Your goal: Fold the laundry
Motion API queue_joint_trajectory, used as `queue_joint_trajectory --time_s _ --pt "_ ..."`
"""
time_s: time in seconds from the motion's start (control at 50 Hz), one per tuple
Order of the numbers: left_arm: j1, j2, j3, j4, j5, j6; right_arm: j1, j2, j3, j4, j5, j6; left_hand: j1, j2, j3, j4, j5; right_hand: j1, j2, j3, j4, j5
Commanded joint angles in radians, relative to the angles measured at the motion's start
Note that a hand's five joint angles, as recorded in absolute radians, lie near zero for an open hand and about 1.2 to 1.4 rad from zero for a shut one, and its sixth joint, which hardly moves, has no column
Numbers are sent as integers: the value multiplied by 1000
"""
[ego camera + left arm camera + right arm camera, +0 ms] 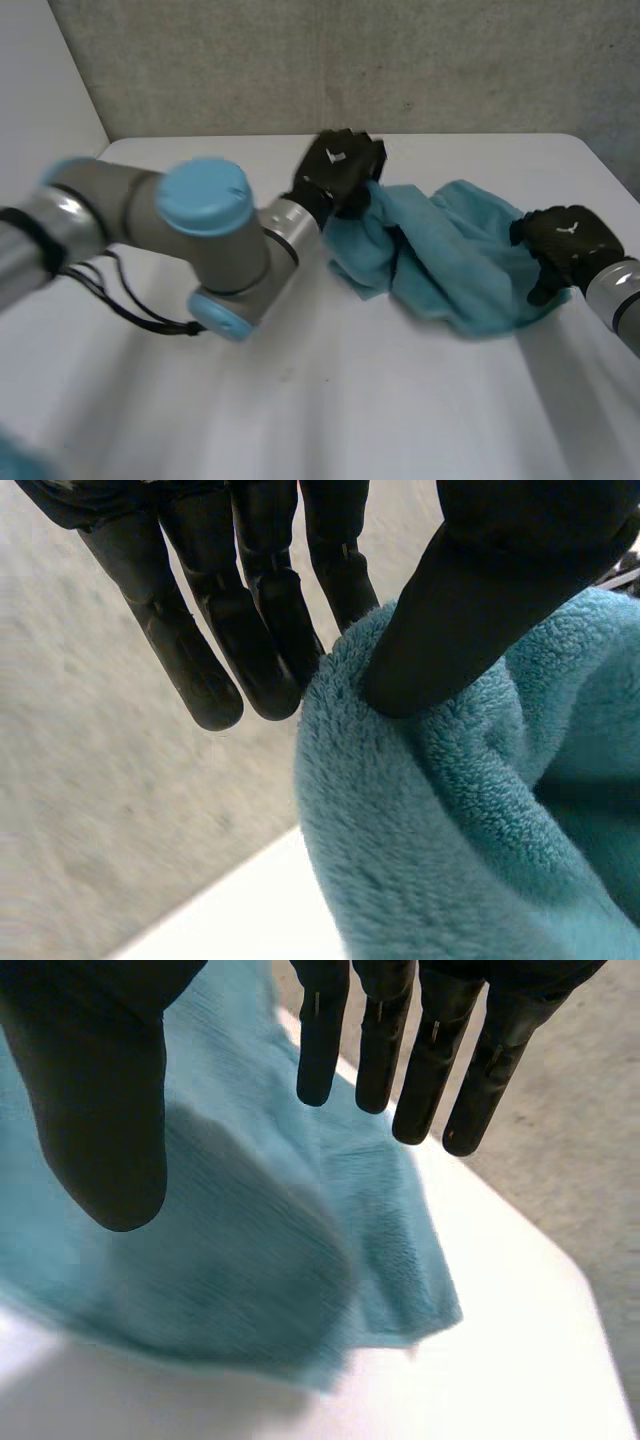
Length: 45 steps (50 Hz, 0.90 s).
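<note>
The left robot hand (480, 600) pinches teal towel (450, 840); right robot hand (95, 1110) splayed

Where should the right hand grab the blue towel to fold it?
The towel's flat corner just past the right hand's fingertips, coming down from above. It lies thin on the table, easy to pinch, opposite the end the left hand pinches.

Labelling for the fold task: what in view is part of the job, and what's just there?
Job:
teal towel, crumpled
left hand, pinching one end of it
right hand, open at the other end

Just there:
white table
grey wall behind it
</note>
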Motion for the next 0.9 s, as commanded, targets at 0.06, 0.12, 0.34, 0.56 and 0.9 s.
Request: queue_joint_trajectory --time_s 0.06,0.12,0.34,0.56,0.9 --pt "83 525 -458 -44 -4 72 -28 -46 -8 2 1 5 291 201 211 205 255 68 11 12 16 12" --pt "95 654 -547 -59 7 72 -28 -46 -8 2 1 5 291 201 211 205 255 65 8 9 13 9" --pt "296 698 -576 -52 61 72 -14 -44 15 4 4 5 291 201 211 205 255 65 8 9 13 9" --pt "303 213 -317 -52 87 137 46 -44 58 6 -2 1 -80 -170 -160 -166 -116 53 -4 -2 2 -2" --pt "298 433 -547 -96 -10 204 122 -44 55 7 -41 8 -704 -794 -784 -790 -740 82 26 27 31 27"
